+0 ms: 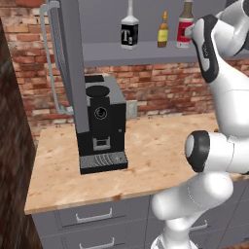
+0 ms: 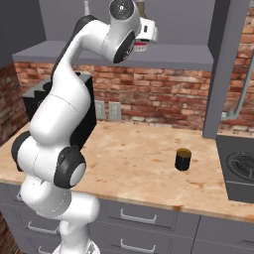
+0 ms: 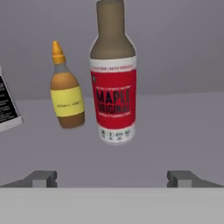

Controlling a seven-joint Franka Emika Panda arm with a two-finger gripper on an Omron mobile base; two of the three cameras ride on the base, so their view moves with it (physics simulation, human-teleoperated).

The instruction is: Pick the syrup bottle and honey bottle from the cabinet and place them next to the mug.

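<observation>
On the grey cabinet shelf (image 3: 183,118) the syrup bottle (image 3: 113,87), tall with a red label, stands upright straight ahead of my gripper (image 3: 112,177). The gripper is open, its fingertips (image 3: 43,177) wide apart, short of the bottle and touching nothing. To the syrup's left is the smaller amber honey bottle (image 3: 66,96). From the left base view the syrup bottle (image 1: 185,26) and honey bottle (image 1: 163,31) stand side by side on the cabinet (image 1: 107,53), with my arm partly covering the syrup. The black mug (image 2: 183,159) sits on the wooden counter (image 2: 144,154) below.
A white bottle with a black label bearing a white "T" stands left of the honey bottle. A big black coffee machine (image 1: 99,126) occupies the counter's left part. A stove (image 2: 240,168) lies right of the mug. Grey drawers (image 1: 92,216) run under the counter.
</observation>
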